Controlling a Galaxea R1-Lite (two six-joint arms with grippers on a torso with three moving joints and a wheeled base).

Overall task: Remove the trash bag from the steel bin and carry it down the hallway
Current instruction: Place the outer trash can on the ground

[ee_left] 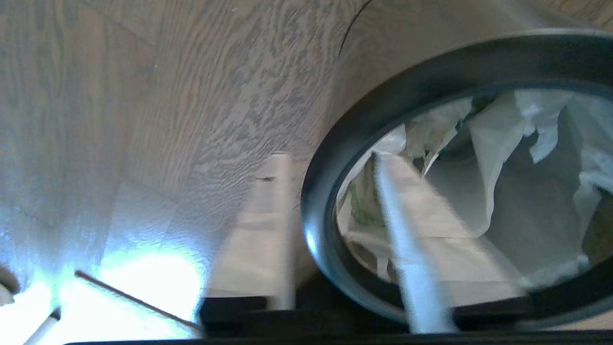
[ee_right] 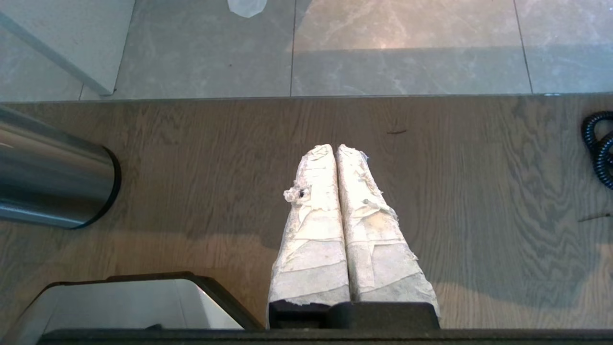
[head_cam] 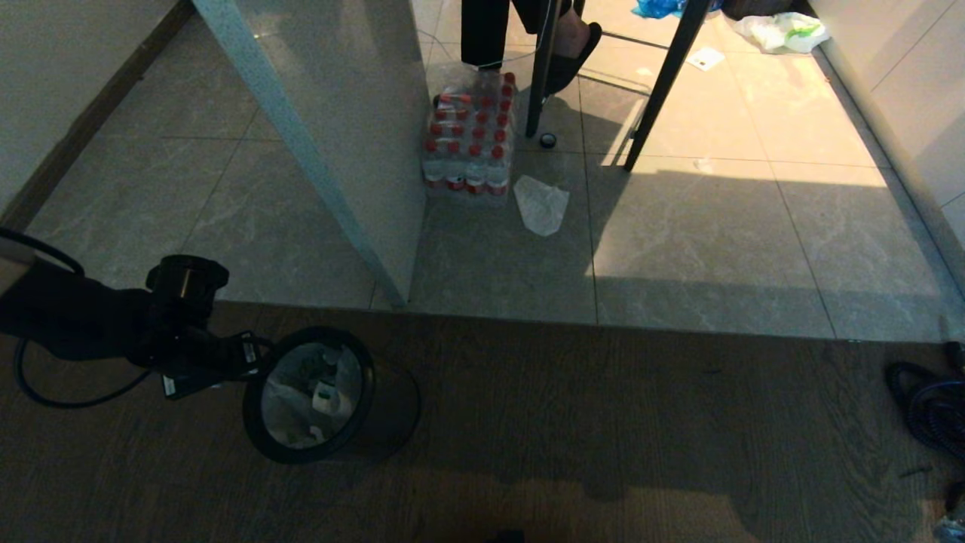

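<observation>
From the head view, the steel bin point(head_cam: 313, 394) stands on the dark wood floor point(head_cam: 603, 422) at lower left, the trash bag point(head_cam: 301, 400) still inside it with pale rubbish showing. The left gripper point(head_cam: 252, 354) hangs just beside the bin's black rim. Beyond lies the tiled hallway point(head_cam: 716, 249), with a pack of red-capped bottles point(head_cam: 471, 147) and a crumpled white bag point(head_cam: 541, 204) on the tiles.

In the left wrist view, the left gripper point(ee_left: 335, 230) has its jaws apart, one finger outside the bin point(ee_left: 325, 201) rim and one over the trash bag point(ee_left: 479, 191).

In the right wrist view, the right gripper point(ee_right: 337, 158) points at the wood floor, its taped jaws pressed together, empty; the bin point(ee_right: 52, 184) stands well apart.
</observation>
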